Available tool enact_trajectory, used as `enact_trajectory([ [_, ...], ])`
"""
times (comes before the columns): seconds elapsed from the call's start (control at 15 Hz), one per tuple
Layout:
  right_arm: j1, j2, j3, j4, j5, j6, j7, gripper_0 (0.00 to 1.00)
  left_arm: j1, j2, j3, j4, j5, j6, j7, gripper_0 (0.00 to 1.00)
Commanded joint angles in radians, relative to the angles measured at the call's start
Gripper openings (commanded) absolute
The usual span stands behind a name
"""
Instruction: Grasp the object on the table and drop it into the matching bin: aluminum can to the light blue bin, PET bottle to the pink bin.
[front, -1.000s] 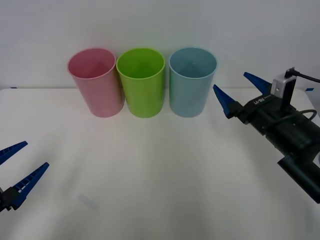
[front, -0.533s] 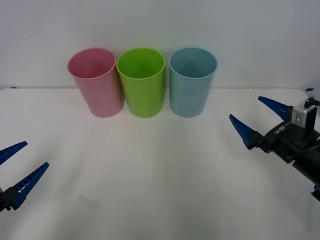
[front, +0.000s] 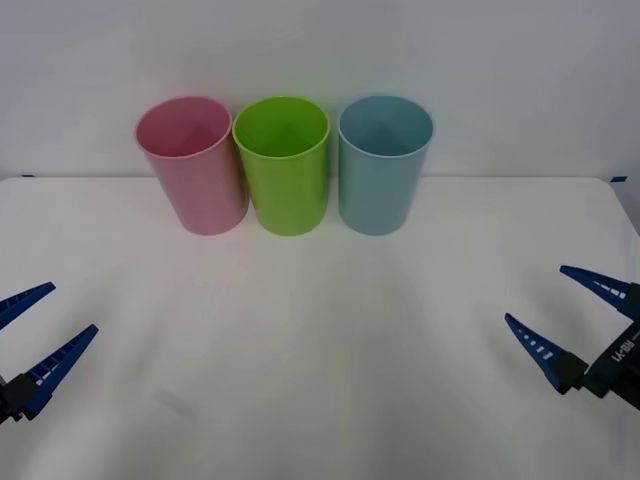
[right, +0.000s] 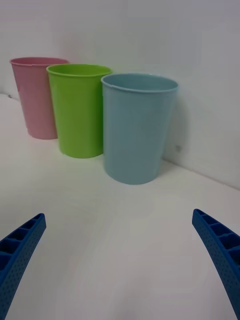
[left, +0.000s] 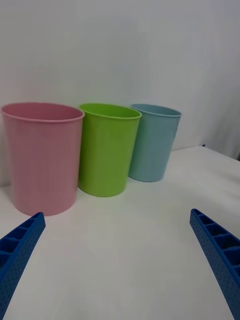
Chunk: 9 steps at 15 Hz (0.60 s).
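My right gripper (front: 535, 293) hangs high over the right edge of the wide white tabletop (front: 320, 350). Its blue ribbed jaws are spread wide and grasp nothing. My left gripper (front: 73, 308) waits at the left edge, also released and empty-handed.

At the back of the tabletop three tall plastic cup-shaped bins stand upright in a close row. From my left they are the pink bin (front: 200, 190), a lime green bin (front: 290, 190) and the light blue bin (front: 378, 190).

I cannot tell where the small silver-grey aluminum can is. My guess is that it lies at the bottom of the light blue bin, whose depths are hidden from me, and that the drop is already done.

The relation that matters now is the one between my jaws and that bin. It stands ahead of my right gripper and towards the middle, well apart from the jaws. My right arm is nearer to it than my left. Any new object near the blue end would fall to my right side.
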<state>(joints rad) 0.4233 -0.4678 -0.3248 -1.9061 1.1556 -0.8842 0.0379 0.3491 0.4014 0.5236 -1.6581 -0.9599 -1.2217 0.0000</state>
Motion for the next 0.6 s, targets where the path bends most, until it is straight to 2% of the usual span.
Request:
enact_trajectory([
  [0.07, 0.043, 0.048, -0.076, 0.036, -0.008, -0.102, -0.001, 1.0, 0.0, 0.0, 0.0, 0.0, 0.0, 0.0, 0.0, 1.0],
  [0.27, 0.032, 0.074, -0.132, 0.116, -0.008, -0.194, 0.003, 1.0, 0.0, 0.0, 0.0, 0.0, 0.0, 0.0, 0.0, 1.0],
  [0.6, 0.106, 0.074, -0.149, 0.119, -0.074, -0.206, 0.016, 1.0, 0.0, 0.0, 0.0, 0.0, 0.0, 0.0, 0.0, 1.0],
])
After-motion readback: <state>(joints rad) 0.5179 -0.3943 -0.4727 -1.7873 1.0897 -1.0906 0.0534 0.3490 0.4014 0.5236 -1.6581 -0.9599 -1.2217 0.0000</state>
